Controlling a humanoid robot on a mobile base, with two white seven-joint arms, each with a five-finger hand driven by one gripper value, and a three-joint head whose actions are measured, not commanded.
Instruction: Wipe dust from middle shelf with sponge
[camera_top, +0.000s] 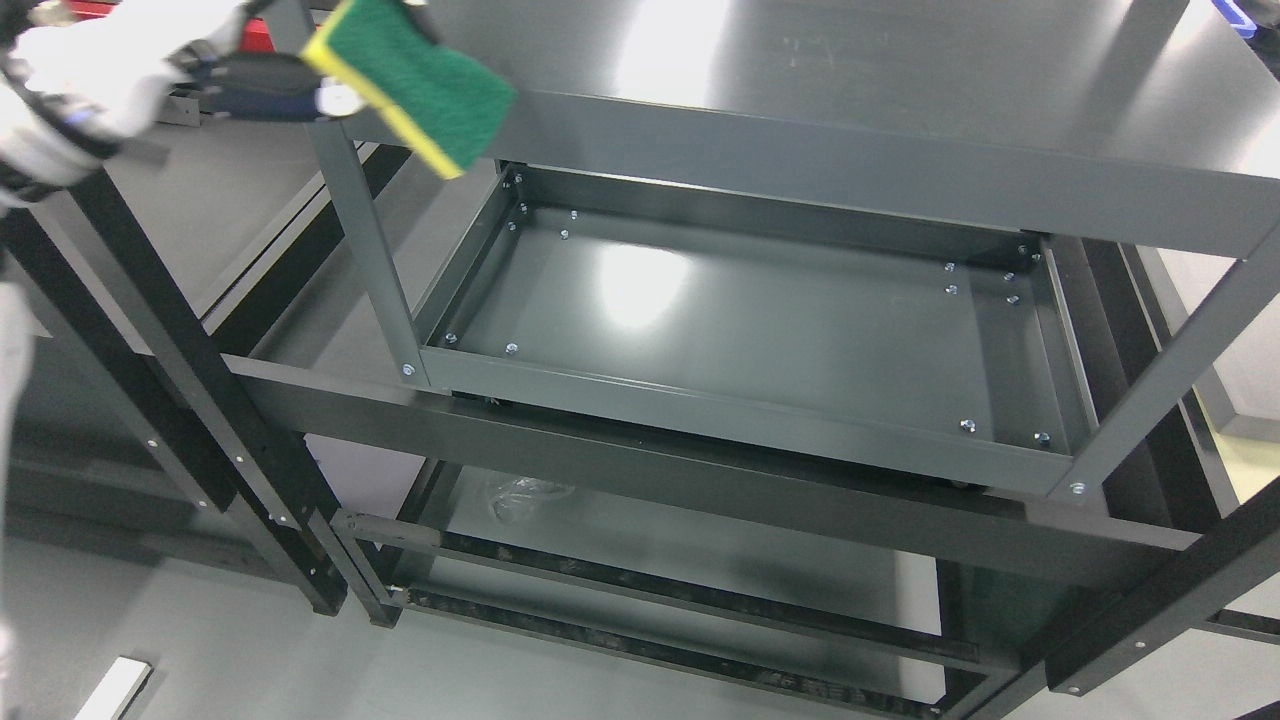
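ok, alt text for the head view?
The left hand holds a green and yellow sponge at the upper left, above the grey metal rack's middle shelf, not touching it. The shelf is bare; the top shelf spans the upper right.

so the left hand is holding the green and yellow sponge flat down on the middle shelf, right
Not quite. The left hand does hold the green and yellow sponge, but the sponge is not on the middle shelf. The head view shows it up in the air at the top left, beside the corner of the top shelf, with the middle shelf bare below.
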